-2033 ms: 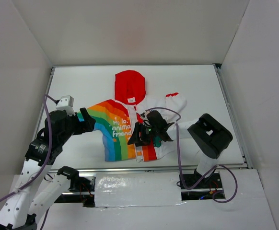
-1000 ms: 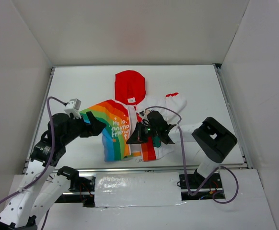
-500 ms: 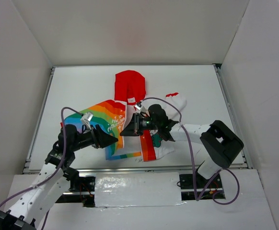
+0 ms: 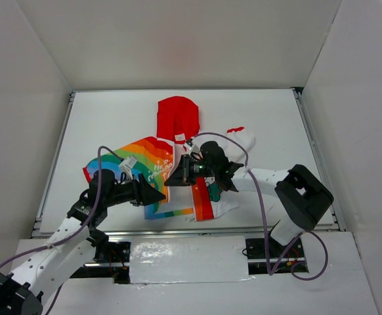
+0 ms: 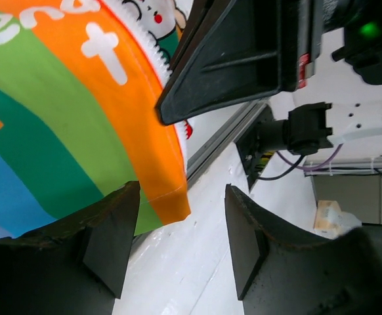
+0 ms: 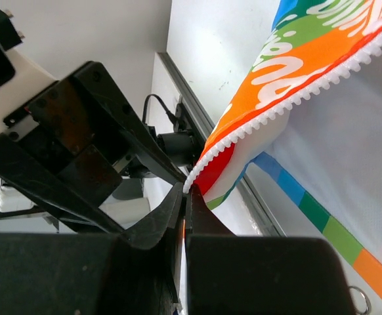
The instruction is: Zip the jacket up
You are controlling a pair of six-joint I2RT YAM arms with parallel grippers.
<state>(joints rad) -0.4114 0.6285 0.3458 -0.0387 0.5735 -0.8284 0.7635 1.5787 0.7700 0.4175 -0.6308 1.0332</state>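
The jacket lies crumpled on the white table, red hood toward the back and its white half to the right. My right gripper is shut on the rainbow half's white zipper edge and holds it lifted; the teeth run out from its fingertips. My left gripper is low beside it at the bottom hem, open. The orange hem corner hangs just inside the mouth of the left gripper, touching neither finger. The right gripper's black body fills the space above.
A metal rail runs along the table's front edge, close under both grippers. White walls enclose the table on three sides. The right arm's purple cable loops over the jacket's white half. The left gripper's body looms close in the right wrist view.
My left arm swung right and down to the jacket's bottom hem, and its jaws narrowed. The right gripper pulled the zipper edge up and slightly left, bunching the rainbow half.
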